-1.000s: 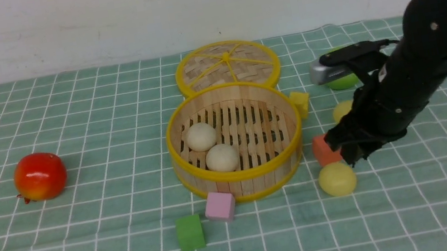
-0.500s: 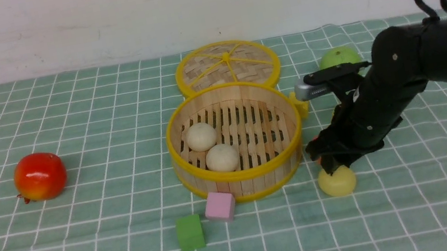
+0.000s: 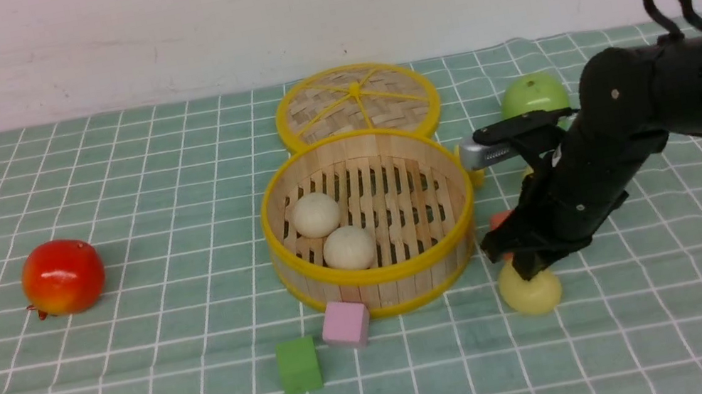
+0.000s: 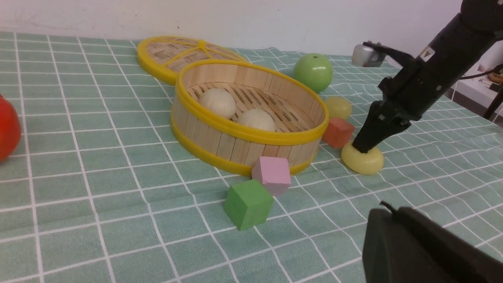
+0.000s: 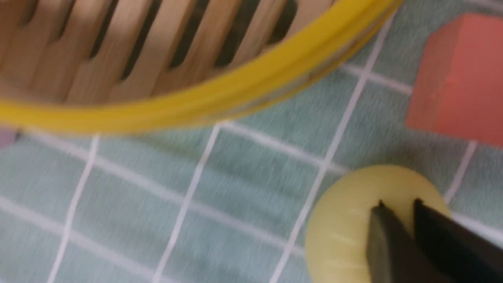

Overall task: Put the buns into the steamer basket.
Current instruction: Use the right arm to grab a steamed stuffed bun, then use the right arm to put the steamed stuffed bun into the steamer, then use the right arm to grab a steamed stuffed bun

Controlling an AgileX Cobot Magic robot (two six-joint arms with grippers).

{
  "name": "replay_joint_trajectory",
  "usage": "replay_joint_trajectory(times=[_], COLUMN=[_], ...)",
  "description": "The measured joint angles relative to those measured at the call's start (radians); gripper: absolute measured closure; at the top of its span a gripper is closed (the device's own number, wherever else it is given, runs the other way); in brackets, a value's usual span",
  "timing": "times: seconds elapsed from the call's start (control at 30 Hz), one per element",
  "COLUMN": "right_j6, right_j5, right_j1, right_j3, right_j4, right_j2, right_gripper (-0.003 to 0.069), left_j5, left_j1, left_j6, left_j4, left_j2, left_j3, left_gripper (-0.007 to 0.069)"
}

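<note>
Right gripper [image 5: 397, 205]: I see fingers pinched narrow, tips on the yellow bun [image 3: 531, 295], four o'clock of the basket [image 3: 376, 279].
Left gripper [image 4: 397, 232]: closed.
Basket: two beige buns [image 3: 348, 248].

The steamer basket [image 3: 376, 278] sits centred before me, the lid [image 3: 356, 103] just behind it. In its left half lie a rear bun [image 3: 316, 215] and a nearer bun [image 3: 348, 248]. One cube [image 3: 345, 323] lies just before it, another cube [image 3: 298, 366] nearer me. To its right my right gripper [image 3: 527, 270] rests atop a third bun [image 3: 536, 294]; behind lie a third cube [image 4: 337, 131], a fourth bun [image 4: 338, 107], an apple [image 3: 533, 95].
</note>
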Motion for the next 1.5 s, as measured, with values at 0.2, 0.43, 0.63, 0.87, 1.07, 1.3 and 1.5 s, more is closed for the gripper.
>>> replay_joint_trajectory(times=[0.2, 0.43, 0.63, 0.87, 1.07, 1.3, 1.5], right_j6=[-0.016, -0.035, -0.038, -0.039, -0.039, -0.039, 0.002], right_j5=[-0.017, -0.229, -0.359, -0.426, -0.464, -0.413, -0.272], right_j1=[0.088, 0.159, 0.159, 0.159, 0.159, 0.158, 0.048], right_j3=[-0.006, -0.038, -0.093, -0.097, -0.105, -0.105, -0.112], right_j4=[0.013, 0.025, 0.025, 0.025, 0.027, 0.012, -0.125], right_j2=[-0.137, -0.124, -0.012, 0.096, 0.110, 0.009, -0.141], right_gripper=[0.0657, 0.0656, 0.0653, 0.0588, 0.0358, 0.0146, 0.0175], left_j5=[0.000, 0.000, 0.000, 0.000, 0.000, 0.000, 0.000], left_j1=[0.000, 0.000, 0.000, 0.000, 0.000, 0.000, 0.000], left_j6=[0.000, 0.000, 0.000, 0.000, 0.000, 0.000, 0.000], left_j4=[0.000, 0.000, 0.000, 0.000, 0.000, 0.000, 0.000], left_j2=[0.000, 0.000, 0.000, 0.000, 0.000, 0.000, 0.000], left_j3=[0.000, 0.000, 0.000, 0.000, 0.000, 0.000, 0.000], left_gripper=[0.0627, 0.0627, 0.0621, 0.0615, 0.0606, 0.0606, 0.0599])
